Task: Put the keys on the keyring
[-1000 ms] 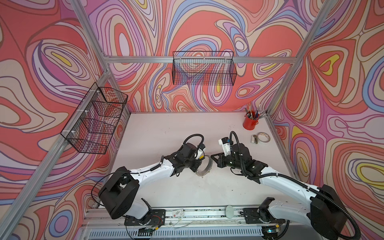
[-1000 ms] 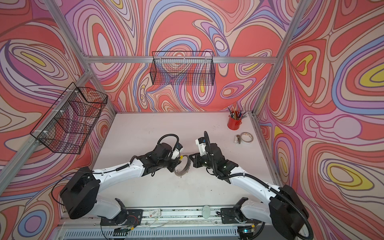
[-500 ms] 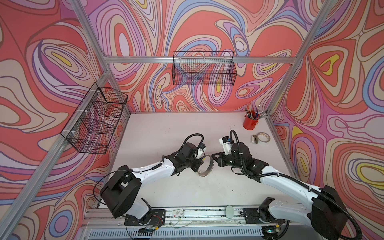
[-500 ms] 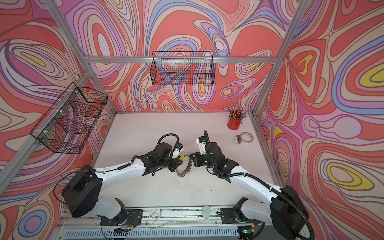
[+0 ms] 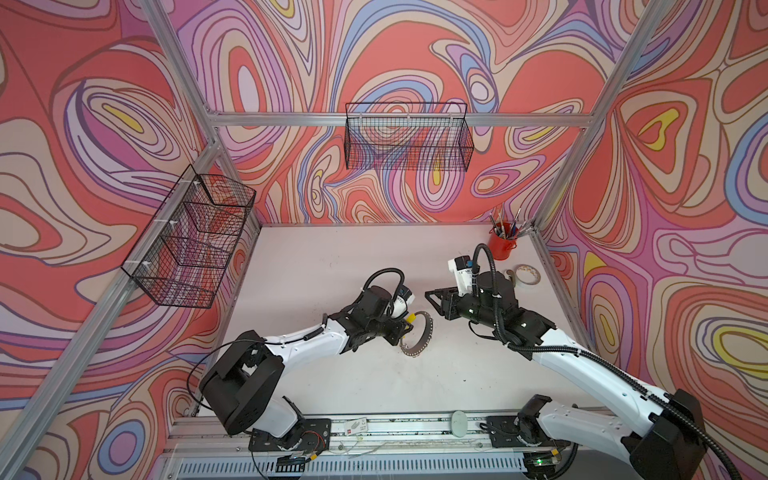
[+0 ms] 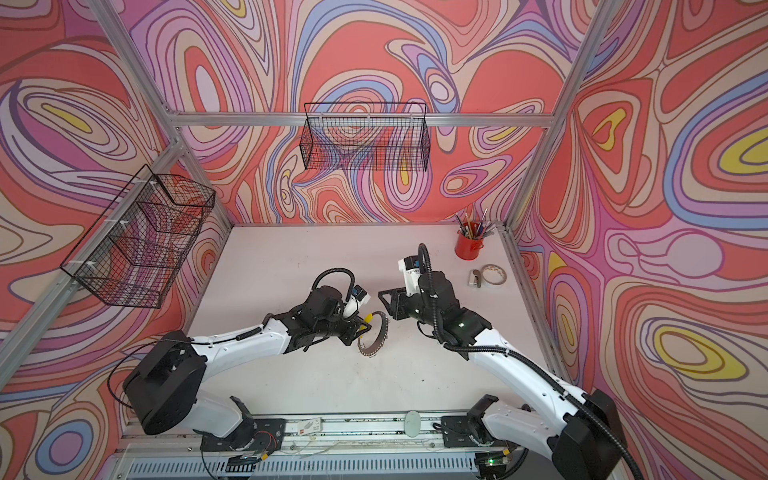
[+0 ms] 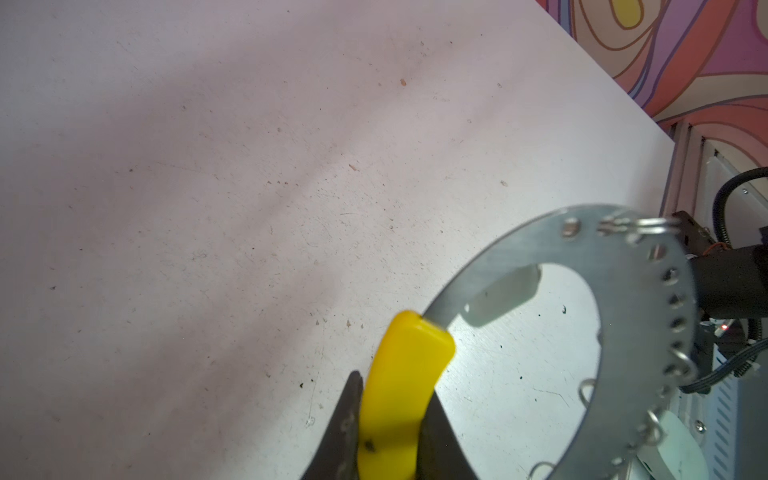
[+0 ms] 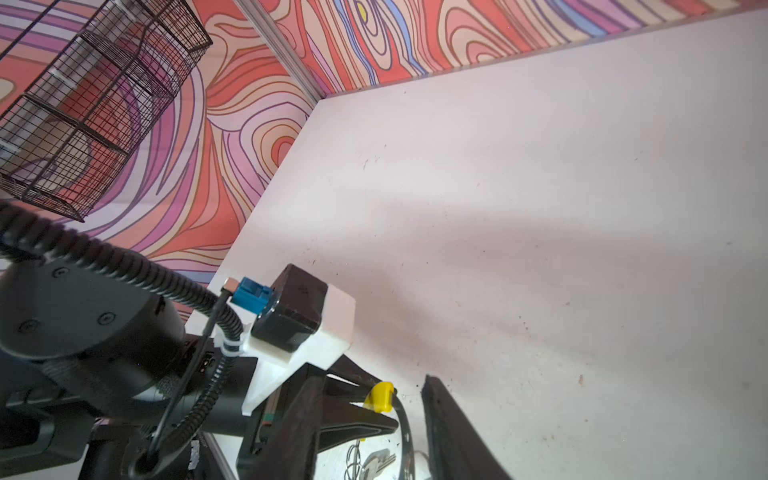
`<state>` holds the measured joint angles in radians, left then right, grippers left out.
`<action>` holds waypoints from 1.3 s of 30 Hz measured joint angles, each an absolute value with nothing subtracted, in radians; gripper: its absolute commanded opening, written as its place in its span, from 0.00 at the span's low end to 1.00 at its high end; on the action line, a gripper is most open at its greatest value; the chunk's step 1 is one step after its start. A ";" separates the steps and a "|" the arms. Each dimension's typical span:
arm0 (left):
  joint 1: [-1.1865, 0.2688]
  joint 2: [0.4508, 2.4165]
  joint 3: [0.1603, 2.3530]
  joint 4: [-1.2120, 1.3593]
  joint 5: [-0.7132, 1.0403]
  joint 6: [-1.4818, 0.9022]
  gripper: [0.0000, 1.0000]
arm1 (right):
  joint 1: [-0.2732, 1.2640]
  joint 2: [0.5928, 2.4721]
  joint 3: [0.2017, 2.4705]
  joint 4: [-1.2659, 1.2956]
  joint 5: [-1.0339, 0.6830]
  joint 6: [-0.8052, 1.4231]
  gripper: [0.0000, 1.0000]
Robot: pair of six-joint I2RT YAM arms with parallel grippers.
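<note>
keyring [image 7: 640, 266] grey metal, sleeve [image 7: 403, 374] yellow; bench [image 5: 332, 257] pale pinkish-white; walls [image 5: 415, 54] red-pink-lilac swirls; cup [image 5: 500, 247] red; wire baskets [image 5: 409, 143] black

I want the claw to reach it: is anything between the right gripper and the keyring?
Nothing visible; only bare table between the right gripper and the keyring, which the left gripper holds by its yellow sleeve.

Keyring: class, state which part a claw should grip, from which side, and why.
Grip the yellow sleeve, coming from outside the rim and pinching its flat faces. The keyring is a thin flat hoop; the sleeve is its thickest part and free of wire loops.
</note>
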<state>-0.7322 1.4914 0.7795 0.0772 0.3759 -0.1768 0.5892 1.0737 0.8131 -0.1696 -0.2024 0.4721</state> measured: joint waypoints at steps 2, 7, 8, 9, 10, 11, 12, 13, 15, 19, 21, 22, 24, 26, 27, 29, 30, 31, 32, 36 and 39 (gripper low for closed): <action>-0.717 1.491 0.774 0.094 0.409 -0.197 0.00 | 0.571 1.052 0.801 -0.164 -0.209 0.469 0.43; -0.663 1.491 0.761 0.134 0.508 -0.249 0.00 | 0.494 0.978 0.686 -0.110 -0.265 0.464 0.41; -0.653 1.491 0.761 0.141 0.531 -0.260 0.00 | 0.478 0.966 0.661 -0.097 -0.276 0.464 0.42; -0.645 1.491 0.761 0.147 0.554 -0.270 0.00 | 0.470 0.959 0.642 -0.086 -0.281 0.464 0.43; -0.635 1.491 0.760 0.157 0.578 -0.283 0.00 | 0.465 0.950 0.622 -0.070 -0.287 0.464 0.43; -0.626 1.491 0.759 0.170 0.603 -0.297 0.00 | 0.460 0.942 0.601 -0.050 -0.294 0.465 0.44; -0.618 1.491 0.756 0.185 0.625 -0.310 0.00 | 0.456 0.937 0.585 -0.033 -0.303 0.464 0.43; -0.609 1.490 0.752 0.198 0.649 -0.323 0.00 | 0.451 0.929 0.565 -0.011 -0.314 0.465 0.43; -0.594 1.489 0.749 0.212 0.693 -0.342 0.00 | 0.441 0.920 0.534 0.020 -0.329 0.465 0.43; -0.562 1.485 0.734 0.268 0.793 -0.393 0.00 | 0.437 0.901 0.496 0.080 -0.363 0.461 0.42; -0.548 1.485 0.725 0.302 0.839 -0.422 0.00 | 0.437 0.897 0.495 0.107 -0.384 0.452 0.39; -0.543 1.485 0.723 0.315 0.863 -0.435 0.00 | 0.437 0.897 0.495 0.123 -0.393 0.445 0.38; -0.535 1.485 0.722 0.338 0.907 -0.456 0.00 | 0.437 0.898 0.495 0.149 -0.418 0.429 0.35; -0.534 1.485 0.722 0.356 0.948 -0.472 0.00 | 0.437 0.898 0.495 0.174 -0.444 0.409 0.34; -0.534 1.485 0.722 0.363 0.964 -0.479 0.00 | 0.437 0.899 0.495 0.184 -0.455 0.400 0.33; -0.534 1.486 0.722 0.385 1.000 -0.496 0.00 | 0.437 0.908 0.500 0.197 -0.481 0.374 0.31; -0.534 1.487 0.722 0.392 1.013 -0.503 0.00 | 0.437 0.915 0.505 0.200 -0.492 0.364 0.31; -0.533 1.487 0.722 0.400 1.026 -0.510 0.00 | 0.437 0.924 0.512 0.205 -0.505 0.354 0.31; -0.533 1.489 0.722 0.409 1.037 -0.518 0.00 | 0.438 0.930 0.517 0.208 -0.515 0.344 0.31; -0.530 1.506 0.722 0.461 1.069 -0.557 0.00 | 0.457 0.934 0.545 0.204 -0.527 0.287 0.31; -0.530 1.522 0.722 0.484 1.084 -0.578 0.00 | 0.476 0.941 0.576 0.196 -0.537 0.249 0.33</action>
<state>-0.5301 1.5215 0.7219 0.4835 1.0836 -0.5781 0.4763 0.9409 0.5762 0.1955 -0.5373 0.2489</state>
